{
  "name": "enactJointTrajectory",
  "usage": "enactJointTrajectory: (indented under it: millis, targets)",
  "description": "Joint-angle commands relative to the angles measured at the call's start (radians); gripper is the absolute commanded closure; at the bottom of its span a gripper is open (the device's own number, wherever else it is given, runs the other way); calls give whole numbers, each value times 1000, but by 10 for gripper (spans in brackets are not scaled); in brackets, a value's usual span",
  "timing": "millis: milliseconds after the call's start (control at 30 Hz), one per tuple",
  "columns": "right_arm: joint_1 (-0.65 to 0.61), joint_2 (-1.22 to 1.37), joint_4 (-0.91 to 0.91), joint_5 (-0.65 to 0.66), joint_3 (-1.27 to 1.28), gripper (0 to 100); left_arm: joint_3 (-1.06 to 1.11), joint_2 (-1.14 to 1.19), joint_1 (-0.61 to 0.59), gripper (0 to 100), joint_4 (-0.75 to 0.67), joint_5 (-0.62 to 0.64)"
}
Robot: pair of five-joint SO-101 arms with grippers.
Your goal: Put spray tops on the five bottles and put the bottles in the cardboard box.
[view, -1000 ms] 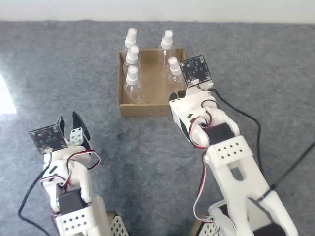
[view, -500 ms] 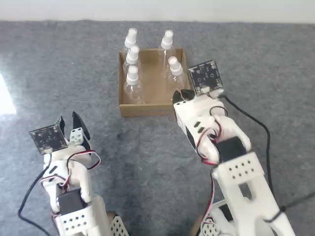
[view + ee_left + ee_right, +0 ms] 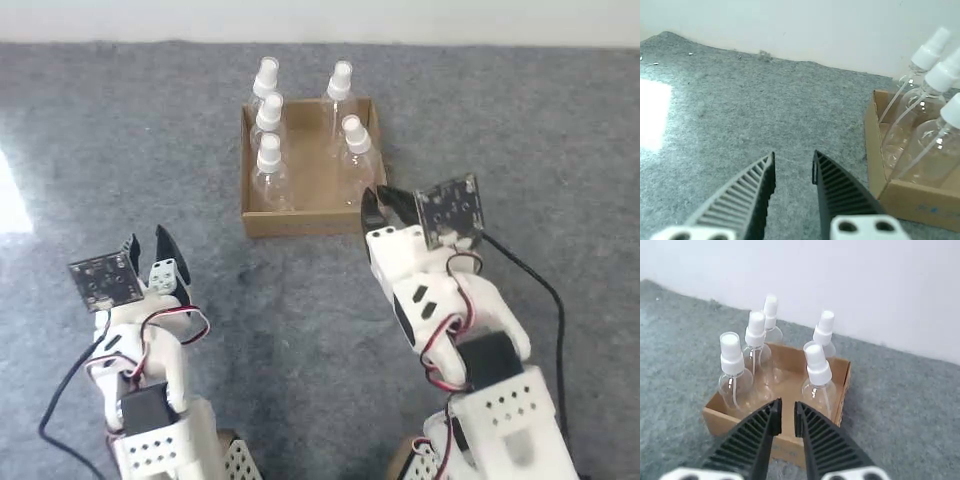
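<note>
High view, stock at this moment. Cardboard box (image 3: 300,222): toward 12 o'clock on the desk (image 3: 300,330), which has a grey felt-like top. Contents: five bottles (image 3: 272,180), all upright, with white spray tops (image 3: 269,145) fitted; three stand along the box's 9 o'clock side and two along its 3 o'clock side. Right end effector (image 3: 383,205): just outside the box's 5 o'clock corner, released, jaws narrowly parted, grasping nothing. In the right wrist view it (image 3: 787,410) points at the box's near wall. Left end effector (image 3: 147,245): at 7 o'clock, well apart from the box, released and empty. Judgement: fitting and boxing look complete, so the step in hand is clearing away. The right arm does best to draw straight back toward 6 o'clock, keeping level and not swinging sideways. The front-right bottle (image 3: 357,160) and the box corner are the nearest things it could clip. Surroundings: white wall (image 3: 320,20) at 12 o'clock; bright patch (image 3: 8,195) at 9 o'clock. Neither obstructs.
</note>
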Motion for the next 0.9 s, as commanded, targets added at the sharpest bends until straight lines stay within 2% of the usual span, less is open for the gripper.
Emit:
enactJointTrajectory:
  millis: [0,267,567,867]
  targets:
    - [5,-77,-59,-3,17,992,-5,-15,8,880,-15,-12]
    - [8,-219,-58,0,55,992,-5,-15,8,880,-15,-12]
    - [128,-378,-68,-2,77,992,-5,-15,8,880,-15,-12]
    - [134,-467,12,0,83,992,-4,-15,6,880,-15,-12]
